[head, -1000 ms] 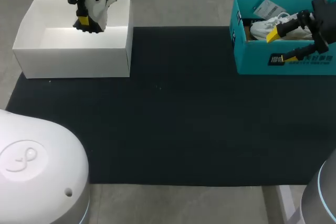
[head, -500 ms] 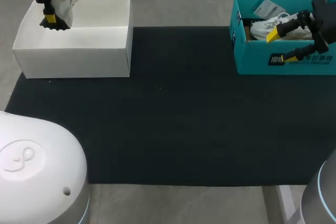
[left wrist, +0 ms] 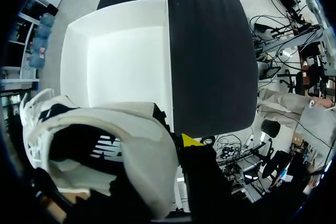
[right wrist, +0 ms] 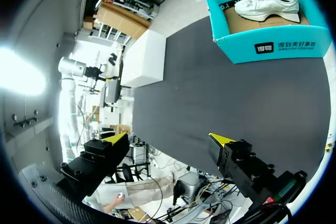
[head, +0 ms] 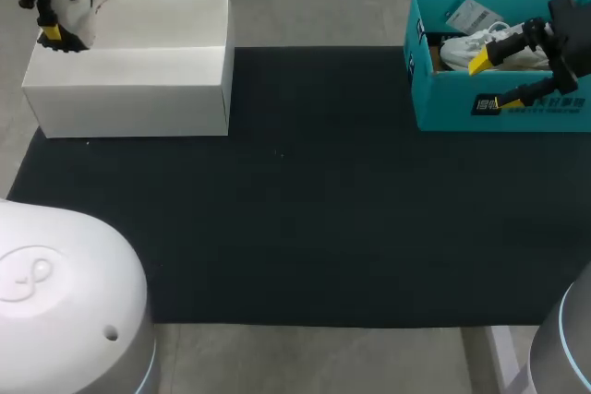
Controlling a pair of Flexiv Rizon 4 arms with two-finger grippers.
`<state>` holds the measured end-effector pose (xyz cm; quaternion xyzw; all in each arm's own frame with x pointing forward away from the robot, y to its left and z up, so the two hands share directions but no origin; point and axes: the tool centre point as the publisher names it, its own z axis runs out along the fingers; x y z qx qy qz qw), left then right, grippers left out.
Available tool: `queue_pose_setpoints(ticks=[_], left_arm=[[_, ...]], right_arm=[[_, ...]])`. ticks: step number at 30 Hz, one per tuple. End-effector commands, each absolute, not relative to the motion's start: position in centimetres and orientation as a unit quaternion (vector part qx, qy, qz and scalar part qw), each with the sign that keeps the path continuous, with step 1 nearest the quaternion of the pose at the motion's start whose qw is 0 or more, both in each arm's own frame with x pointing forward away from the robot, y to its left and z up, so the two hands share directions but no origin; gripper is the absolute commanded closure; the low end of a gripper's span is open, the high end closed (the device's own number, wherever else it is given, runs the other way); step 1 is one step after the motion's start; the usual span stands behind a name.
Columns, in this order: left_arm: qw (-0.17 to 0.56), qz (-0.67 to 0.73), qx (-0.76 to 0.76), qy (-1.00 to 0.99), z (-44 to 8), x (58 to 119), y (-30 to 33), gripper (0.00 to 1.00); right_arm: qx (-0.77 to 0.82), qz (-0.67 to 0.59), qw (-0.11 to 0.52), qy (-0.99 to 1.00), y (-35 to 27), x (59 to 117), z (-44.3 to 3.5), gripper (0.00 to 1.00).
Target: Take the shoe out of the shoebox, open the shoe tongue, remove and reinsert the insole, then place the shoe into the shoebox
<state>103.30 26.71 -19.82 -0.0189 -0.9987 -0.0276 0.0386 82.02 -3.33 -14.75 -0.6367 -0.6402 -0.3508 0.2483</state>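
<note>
The black mat (head: pixel 305 209) lies nearest: a flat, dull, cloth-like sheet running out from under the front of the white shoebox (head: pixel 129 103). The shoebox is a lidless rectangle of smooth, stiff card with thin, straight walls, and the left wrist view shows its floor plain and white.

Well apart from the white shoebox, across the mat to its right, stands a teal box (head: pixel 443 103) of printed card. It holds a second shoe (head: pixel 466 45), white with a chunky sole, and a paper tag (head: pixel 471 14). The right gripper (head: pixel 492 82) hangs at that box's front wall with its jaws wide apart and nothing between them.

Farthest off, above the white shoebox's far left corner, the left gripper (head: pixel 57 25) carries the shoe (left wrist: pixel 121 150) in the air. One yellow tip presses the outside of the shoe's wall and the other finger is hidden, so I judge the jaws clamped on that wall. The shoe is white with dark patches, a soft padded upper around a wide dark opening, and laces at one end.

The step in hand looks like the last one, placing the shoe into the white shoebox. The next move calls for lowering the shoe into the white shoebox. There it can be let go, probably with the right arm left idle.
</note>
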Motion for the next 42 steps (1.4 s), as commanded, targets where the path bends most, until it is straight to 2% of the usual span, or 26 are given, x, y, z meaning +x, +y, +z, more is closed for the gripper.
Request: queue_pose_setpoints(ticks=[1, 10, 29, 34, 38, 42], left_arm=[[0.043, -0.012, -0.026, -0.999, -20.2, 103.7, 28.3, 1.00], [0.063, 0.009, -0.027, -0.998, -20.9, 103.8, 30.8, 1.00], [0.063, 0.009, -0.027, -0.998, -20.9, 103.8, 30.8, 1.00], [0.097, 0.047, -0.267, -0.958, -20.0, 103.3, 31.0, 1.00], [0.125, 0.014, -0.444, -0.887, -20.2, 103.2, 31.5, 1.00], [0.088, -0.022, -0.583, -0.808, -20.0, 103.4, 32.3, 1.00]], right_arm=[[-0.637, -0.350, 0.248, -0.640, -3.3, 82.0, -14.8, 0.00], [-0.637, -0.350, 0.248, -0.640, -3.3, 82.0, -14.8, 0.00], [-0.637, -0.350, 0.248, -0.640, -3.3, 82.0, -14.8, 0.00], [-0.637, -0.350, 0.248, -0.640, -3.3, 82.0, -14.8, 0.00], [-0.637, -0.350, 0.248, -0.640, -3.3, 82.0, -14.8, 0.00], [-0.637, -0.350, 0.248, -0.640, -3.3, 82.0, -14.8, 0.00]])
